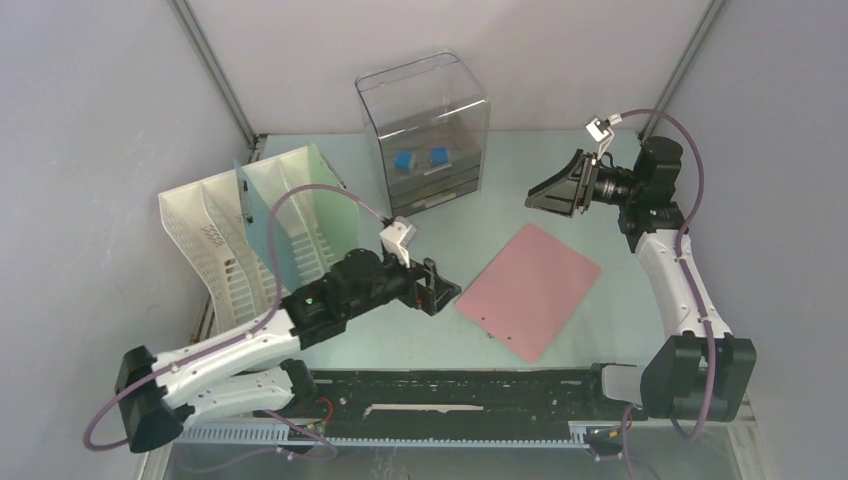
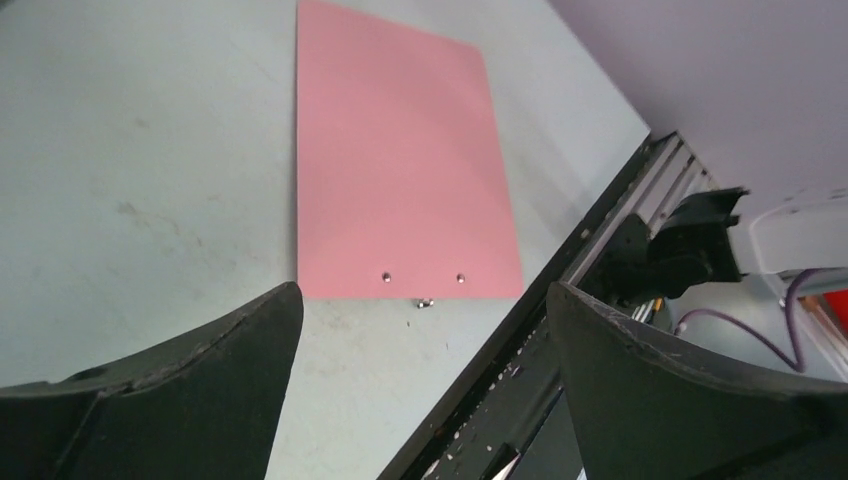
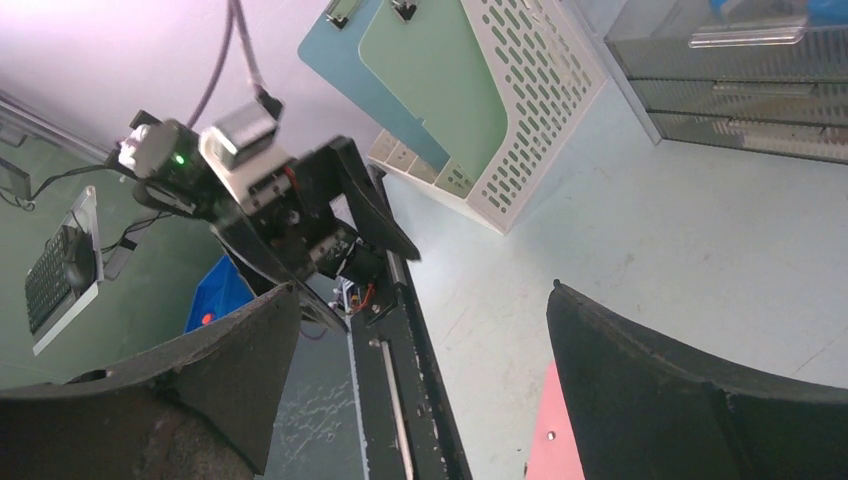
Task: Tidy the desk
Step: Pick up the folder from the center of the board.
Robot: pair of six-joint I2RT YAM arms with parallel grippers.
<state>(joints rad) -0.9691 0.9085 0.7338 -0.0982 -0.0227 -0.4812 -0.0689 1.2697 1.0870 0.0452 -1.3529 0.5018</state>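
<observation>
The desk (image 1: 610, 200) is seen spread beneath both arms, pale mint and bounded by grey walls, with a black rail (image 1: 450, 395) along its front edge. One loose thing is found on it: a pink board (image 1: 530, 290), laid flat right of centre, nearer the front edge than the far one. Its long axis is set slantwise, from a riveted short edge turned toward the rail up toward the far right corner.

The left gripper (image 1: 437, 290) is held well above the desk, just beside the board's left corner and apart from it. Its jaws are spread fully and nothing is held. The right gripper (image 1: 555, 190) is raised beyond the board's far corner, equally wide and empty. The left arm is judged the nearer.

Bare desk is left on every side of the board. A white file rack (image 1: 235, 250) stands at the left rear with a green board (image 1: 320, 205) and a blue board (image 1: 258, 225) upright in its slots. A clear drawer box (image 1: 425, 130) is set at the far edge. Since the board lies flush, an edge would probably have to be lifted or slid over the front edge before a grip is possible.
</observation>
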